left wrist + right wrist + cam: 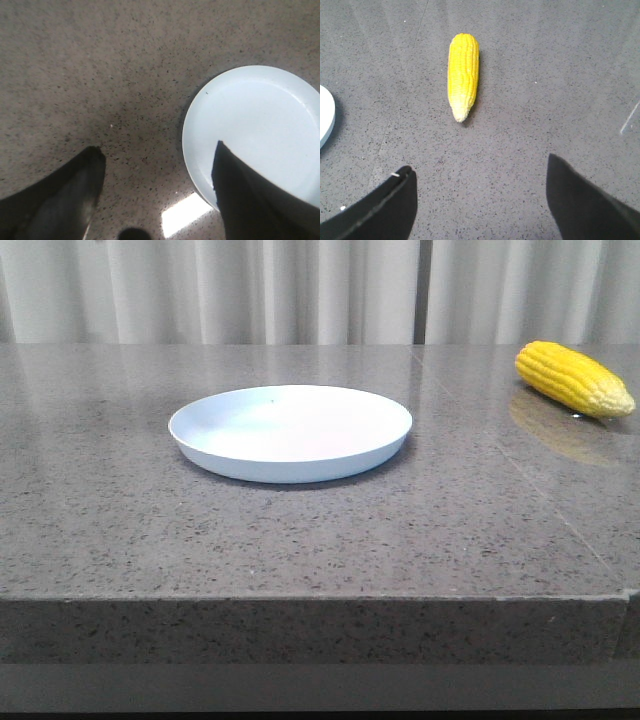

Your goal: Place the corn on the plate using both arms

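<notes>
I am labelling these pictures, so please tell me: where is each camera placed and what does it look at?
Front view: low at table edge, facing forward at the plate and the corn; no robot parts.
Left wrist view: above table, over plate's rim; open left end effector.
Right wrist view: above the corn; open right end effector.
All views share the plate.

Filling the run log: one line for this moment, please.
corn: on table, far right | plate: empty | left end effector: open | right end effector: open
</notes>
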Controlling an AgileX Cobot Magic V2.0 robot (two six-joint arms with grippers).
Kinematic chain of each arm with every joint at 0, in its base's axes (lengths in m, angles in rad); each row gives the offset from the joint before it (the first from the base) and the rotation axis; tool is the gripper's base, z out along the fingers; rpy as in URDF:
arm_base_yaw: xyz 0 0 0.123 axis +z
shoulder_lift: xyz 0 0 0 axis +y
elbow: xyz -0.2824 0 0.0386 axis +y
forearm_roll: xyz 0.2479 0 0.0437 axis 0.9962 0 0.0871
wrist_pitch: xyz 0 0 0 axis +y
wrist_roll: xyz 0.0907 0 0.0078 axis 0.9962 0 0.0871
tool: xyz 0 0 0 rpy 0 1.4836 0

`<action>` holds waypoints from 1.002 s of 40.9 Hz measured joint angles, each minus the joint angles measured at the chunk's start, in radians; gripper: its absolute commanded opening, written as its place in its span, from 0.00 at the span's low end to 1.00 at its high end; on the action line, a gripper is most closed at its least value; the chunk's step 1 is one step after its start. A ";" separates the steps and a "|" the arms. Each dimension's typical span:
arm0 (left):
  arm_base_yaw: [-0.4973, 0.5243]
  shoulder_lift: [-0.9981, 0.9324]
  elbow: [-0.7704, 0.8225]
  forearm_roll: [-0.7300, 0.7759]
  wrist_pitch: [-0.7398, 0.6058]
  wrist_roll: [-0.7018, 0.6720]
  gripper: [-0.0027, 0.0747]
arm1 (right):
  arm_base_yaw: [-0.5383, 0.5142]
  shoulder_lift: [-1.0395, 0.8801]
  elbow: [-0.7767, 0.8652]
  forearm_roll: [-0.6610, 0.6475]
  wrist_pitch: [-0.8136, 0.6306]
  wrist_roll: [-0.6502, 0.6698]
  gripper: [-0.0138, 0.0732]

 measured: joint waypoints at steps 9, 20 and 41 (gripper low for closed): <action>-0.119 -0.208 0.142 0.142 -0.010 -0.050 0.63 | 0.000 0.000 0.000 0.000 0.000 0.000 0.81; -0.152 -0.480 0.439 0.184 -0.105 -0.118 0.63 | 0.000 0.000 0.000 0.000 0.000 0.000 0.81; -0.153 -0.978 0.967 0.212 -0.243 -0.239 0.62 | 0.000 0.000 0.000 0.000 0.000 0.000 0.81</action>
